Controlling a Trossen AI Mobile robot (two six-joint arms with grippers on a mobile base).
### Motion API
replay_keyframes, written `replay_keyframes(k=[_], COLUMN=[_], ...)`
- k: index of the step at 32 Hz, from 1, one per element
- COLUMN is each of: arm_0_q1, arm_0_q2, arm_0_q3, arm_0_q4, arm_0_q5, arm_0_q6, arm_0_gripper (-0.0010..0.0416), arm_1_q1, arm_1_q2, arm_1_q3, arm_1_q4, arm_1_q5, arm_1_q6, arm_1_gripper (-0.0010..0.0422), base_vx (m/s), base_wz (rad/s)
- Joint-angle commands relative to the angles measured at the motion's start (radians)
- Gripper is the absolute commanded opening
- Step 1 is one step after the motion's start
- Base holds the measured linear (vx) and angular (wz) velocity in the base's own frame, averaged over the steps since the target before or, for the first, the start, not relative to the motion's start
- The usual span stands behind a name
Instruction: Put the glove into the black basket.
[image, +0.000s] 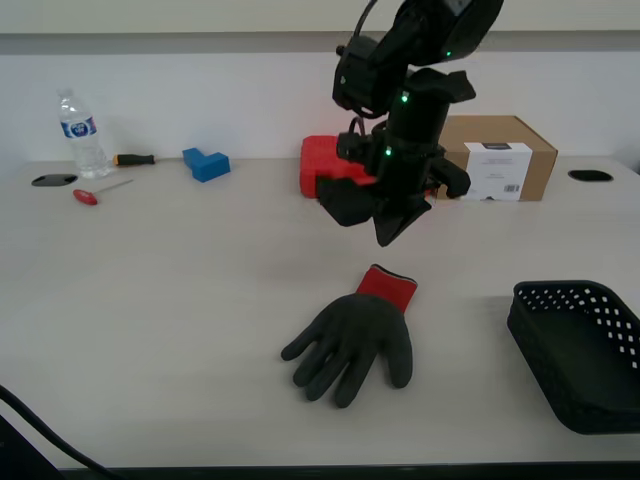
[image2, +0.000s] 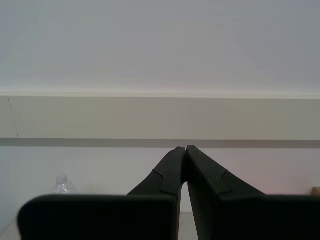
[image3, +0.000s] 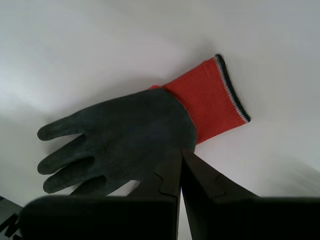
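Observation:
The glove (image: 355, 335) lies flat on the pale table, dark fingers toward the front edge and red cuff toward the back. In the first wrist view the glove (image3: 125, 135) fills the middle. My first gripper (image: 392, 236) hangs a little above the table just behind the cuff, not touching it; its jaws are shut and empty (image3: 181, 150). The black basket (image: 580, 350) sits at the exterior view's right near the front edge, empty as far as I can see. My second gripper (image2: 186, 148) is shut, empty, and faces a wall; it does not show in the exterior view.
Behind the arm stand a red tool case (image: 322, 165) and a cardboard box (image: 497, 155). At the back on the exterior view's left are a water bottle (image: 80, 135), a blue block (image: 206, 163) and two screwdrivers (image: 133, 158).

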Motion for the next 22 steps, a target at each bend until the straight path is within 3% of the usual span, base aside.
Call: replay_keyframes(k=[1, 3, 7, 13, 15, 18, 21, 22], arm_0_q1=[0.009, 0.013, 0.019, 0.020, 0.021, 0.021, 0.021, 0.021], arm_0_q2=[0.045, 0.070, 0.129, 0.221, 0.247, 0.269, 0.269, 0.269], arm_0_q3=[0.020, 0.024, 0.021, 0.021, 0.021, 0.021, 0.021, 0.022], arm_0_q4=[0.001, 0.020, 0.066, 0.103, 0.107, 0.121, 0.136, 0.144], arm_0_q5=[-0.002, -0.004, -0.024, -0.032, -0.076, -0.115, -0.111, -0.110], arm_0_q6=[-0.001, 0.000, 0.048, 0.072, 0.104, 0.100, 0.098, 0.098], arm_0_gripper=[0.0001, 0.0001, 0.0001, 0.0001, 0.0001, 0.0005, 0.0012, 0.0033], arm_1_q1=[0.000, 0.000, 0.000, 0.000, 0.000, 0.000, 0.000, 0.000], arm_1_q2=[0.000, 0.000, 0.000, 0.000, 0.000, 0.000, 0.000, 0.000], arm_1_q3=[0.002, 0.002, 0.001, 0.002, 0.002, 0.002, 0.002, 0.002], arm_1_q4=[0.006, 0.005, 0.005, 0.001, -0.001, -0.001, -0.002, -0.002], arm_1_q5=[0.000, 0.000, 0.000, 0.000, 0.000, 0.000, 0.000, -0.001], arm_1_q6=[0.000, 0.000, 0.000, 0.000, 0.000, 0.000, 0.000, 0.000], arm_1_gripper=[0.0000, 0.0000, 0.0000, 0.0000, 0.0000, 0.0000, 0.0000, 0.0000], base_vx=[0.000, 0.000, 0.000, 0.000, 0.000, 0.000, 0.000, 0.000], base_wz=[0.000, 0.000, 0.000, 0.000, 0.000, 0.000, 0.000, 0.000])
